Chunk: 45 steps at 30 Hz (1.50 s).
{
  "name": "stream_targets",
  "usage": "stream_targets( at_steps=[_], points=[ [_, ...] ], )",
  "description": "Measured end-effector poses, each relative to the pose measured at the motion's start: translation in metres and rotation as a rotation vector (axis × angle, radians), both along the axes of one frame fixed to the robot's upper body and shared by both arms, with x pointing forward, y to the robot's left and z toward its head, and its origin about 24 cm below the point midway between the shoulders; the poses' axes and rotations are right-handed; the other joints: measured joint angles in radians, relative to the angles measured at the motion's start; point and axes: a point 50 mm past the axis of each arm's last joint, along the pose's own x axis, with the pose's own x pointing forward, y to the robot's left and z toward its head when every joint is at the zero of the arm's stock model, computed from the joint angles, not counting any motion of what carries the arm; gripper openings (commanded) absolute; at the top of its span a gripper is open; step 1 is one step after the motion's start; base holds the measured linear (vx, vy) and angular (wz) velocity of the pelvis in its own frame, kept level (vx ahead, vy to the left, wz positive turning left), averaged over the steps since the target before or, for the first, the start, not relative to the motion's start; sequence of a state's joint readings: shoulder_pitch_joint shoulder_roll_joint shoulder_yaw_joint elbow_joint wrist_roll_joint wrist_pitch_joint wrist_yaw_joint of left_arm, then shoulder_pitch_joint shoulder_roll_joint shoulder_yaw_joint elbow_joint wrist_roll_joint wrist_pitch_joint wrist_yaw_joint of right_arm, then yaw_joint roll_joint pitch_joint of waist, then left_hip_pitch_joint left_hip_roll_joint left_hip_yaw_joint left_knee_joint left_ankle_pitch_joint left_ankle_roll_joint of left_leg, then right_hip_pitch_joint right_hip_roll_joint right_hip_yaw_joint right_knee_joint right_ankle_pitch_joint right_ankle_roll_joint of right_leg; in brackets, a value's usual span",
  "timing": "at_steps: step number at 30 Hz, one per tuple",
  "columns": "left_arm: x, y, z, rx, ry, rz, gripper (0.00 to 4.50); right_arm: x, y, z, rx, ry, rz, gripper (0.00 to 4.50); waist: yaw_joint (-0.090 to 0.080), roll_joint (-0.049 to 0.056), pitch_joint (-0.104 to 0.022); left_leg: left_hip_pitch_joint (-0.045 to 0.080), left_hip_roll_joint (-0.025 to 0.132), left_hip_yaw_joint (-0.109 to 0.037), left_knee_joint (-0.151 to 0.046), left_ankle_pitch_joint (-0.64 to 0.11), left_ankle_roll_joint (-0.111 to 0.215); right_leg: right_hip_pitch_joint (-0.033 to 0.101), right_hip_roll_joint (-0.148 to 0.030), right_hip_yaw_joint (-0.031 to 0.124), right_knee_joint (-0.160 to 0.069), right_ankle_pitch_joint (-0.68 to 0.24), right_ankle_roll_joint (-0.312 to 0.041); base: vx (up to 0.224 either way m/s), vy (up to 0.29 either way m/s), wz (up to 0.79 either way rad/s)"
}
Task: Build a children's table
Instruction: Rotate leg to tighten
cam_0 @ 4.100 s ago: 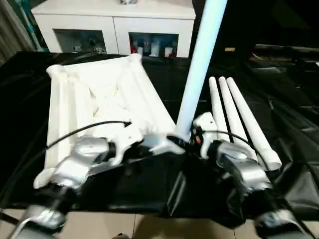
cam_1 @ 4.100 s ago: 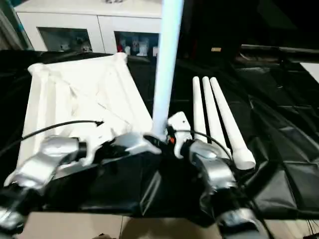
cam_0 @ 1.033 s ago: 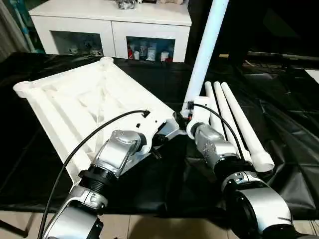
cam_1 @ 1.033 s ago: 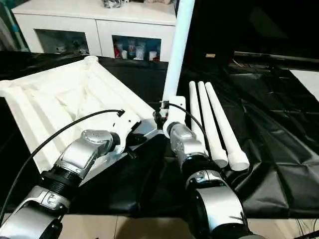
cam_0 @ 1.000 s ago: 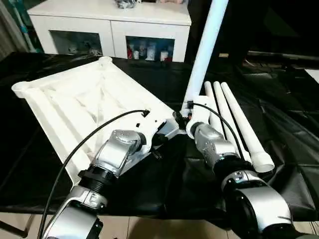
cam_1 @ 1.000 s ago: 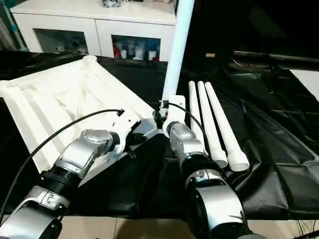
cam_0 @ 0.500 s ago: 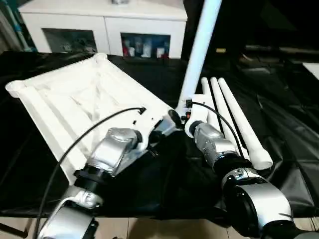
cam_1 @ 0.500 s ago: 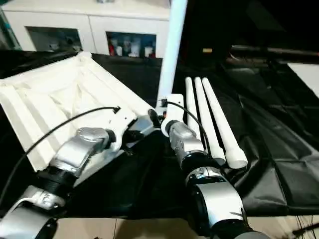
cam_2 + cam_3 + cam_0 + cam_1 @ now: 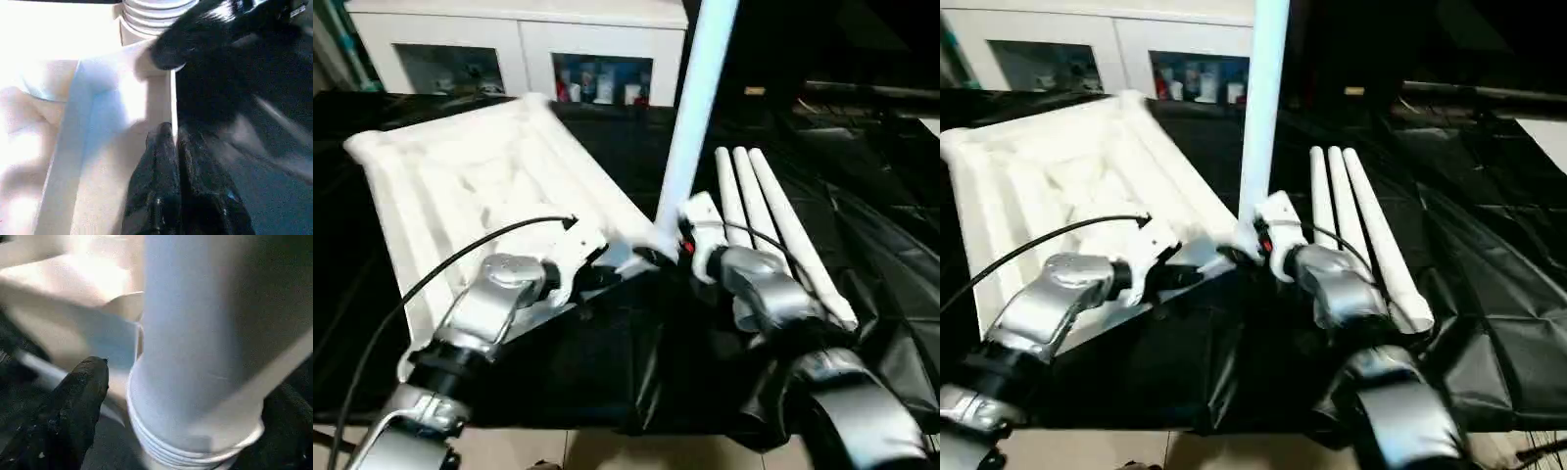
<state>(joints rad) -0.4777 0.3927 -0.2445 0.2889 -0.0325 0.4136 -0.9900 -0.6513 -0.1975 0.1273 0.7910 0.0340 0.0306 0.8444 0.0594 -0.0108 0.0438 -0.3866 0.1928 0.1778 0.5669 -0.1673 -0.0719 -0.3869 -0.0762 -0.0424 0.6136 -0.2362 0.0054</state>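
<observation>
The children's table's white tabletop (image 9: 480,176) lies ribbed side up on a black sheet. One white leg (image 9: 690,108) stands upright in its near right corner socket. My left gripper (image 9: 173,134) is shut on the thin rim of the tabletop just beside that corner. Around the foot of the upright leg (image 9: 195,333) is my right gripper (image 9: 190,382), open: one black finger (image 9: 80,401) stands off to one side of the tube, the other at the far side, both clear of it. Three more legs (image 9: 773,225) lie side by side to the right.
A white glass-door cabinet (image 9: 519,49) stands behind the work. The black sheet (image 9: 607,362) covers the surface and hangs in folds over its near edge. My silver forearms (image 9: 499,294) cross the foreground. Dark objects lie at the far right.
My right gripper's fingers have spread away from the upright leg, which stays standing in the socket. The left gripper keeps its hold on the rim. The head camera has shifted.
</observation>
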Motion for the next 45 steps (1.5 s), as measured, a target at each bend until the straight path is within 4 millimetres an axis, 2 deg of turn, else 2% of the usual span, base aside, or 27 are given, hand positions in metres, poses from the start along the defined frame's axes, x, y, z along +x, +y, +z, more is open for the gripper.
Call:
stream_targets(
  at_steps=[6, 15, 23, 25, 27, 30, 40, 45],
  points=[
    [-0.005, 0.007, 0.000, -0.003, 0.010, -0.047, 0.00, -0.008, -0.003, 0.000, 0.051, 0.024, 0.070, 4.19, 0.003, 0.006, 0.004, 0.000, 0.000, 0.000, 0.004, 0.000, 0.000, 0.000, 0.000, 0.000, 0.004, 0.000, 0.000, 0.000, 0.000, 0.00],
    [-0.009, 0.012, 0.000, 0.001, 0.013, -0.071, 0.00, -0.016, -0.013, -0.002, 0.077, 0.052, 0.122, 4.19, 0.011, 0.006, 0.004, -0.001, 0.001, 0.000, 0.008, 0.000, 0.001, -0.001, 0.000, 0.000, 0.009, 0.000, 0.000, 0.000, 0.000, 0.00],
    [-0.013, 0.012, -0.002, -0.004, 0.027, -0.091, 0.00, -0.020, -0.014, -0.002, 0.144, 0.058, 0.136, 3.40, 0.019, 0.006, 0.004, -0.001, 0.001, 0.000, 0.014, 0.000, 0.001, -0.001, 0.000, 0.002, 0.015, 0.000, 0.000, 0.000, 0.000, 0.00],
    [-0.014, 0.012, -0.002, -0.009, 0.032, -0.096, 0.00, -0.020, -0.014, -0.002, 0.149, 0.062, 0.134, 3.33, 0.021, 0.006, 0.004, -0.001, 0.001, 0.000, 0.015, 0.000, 0.001, -0.001, 0.000, 0.002, 0.016, 0.000, 0.000, 0.000, 0.000, 0.00],
    [-0.014, 0.012, -0.002, -0.011, 0.034, -0.098, 0.00, -0.020, -0.014, -0.002, 0.150, 0.063, 0.133, 3.03, 0.023, 0.006, 0.004, 0.000, 0.001, 0.000, 0.015, 0.000, 0.001, -0.001, 0.000, 0.002, 0.017, 0.000, 0.000, 0.000, 0.000, 0.00],
    [-0.014, 0.013, -0.002, -0.010, 0.035, -0.098, 0.00, -0.020, -0.014, -0.002, 0.149, 0.062, 0.134, 2.86, 0.024, 0.006, 0.004, -0.001, 0.002, 0.000, 0.016, 0.000, 0.001, -0.001, 0.000, 0.002, 0.017, 0.000, 0.000, 0.000, 0.000, 0.00],
    [-0.014, 0.014, -0.002, -0.007, 0.035, -0.096, 0.00, -0.020, -0.013, -0.003, 0.146, 0.063, 0.128, 2.77, 0.023, 0.006, 0.004, -0.001, 0.002, 0.000, 0.018, 0.000, 0.001, -0.001, 0.000, 0.002, 0.018, 0.000, 0.000, 0.000, 0.000, 0.00],
    [-0.009, 0.007, -0.005, 0.001, 0.016, -0.035, 0.00, -0.015, -0.007, -0.009, 0.155, 0.061, -0.006, 2.77, 0.012, 0.006, 0.004, 0.002, 0.002, 0.000, 0.018, 0.000, 0.001, 0.000, 0.000, 0.003, 0.019, 0.001, -0.001, 0.000, 0.000, 0.00]
  ],
)
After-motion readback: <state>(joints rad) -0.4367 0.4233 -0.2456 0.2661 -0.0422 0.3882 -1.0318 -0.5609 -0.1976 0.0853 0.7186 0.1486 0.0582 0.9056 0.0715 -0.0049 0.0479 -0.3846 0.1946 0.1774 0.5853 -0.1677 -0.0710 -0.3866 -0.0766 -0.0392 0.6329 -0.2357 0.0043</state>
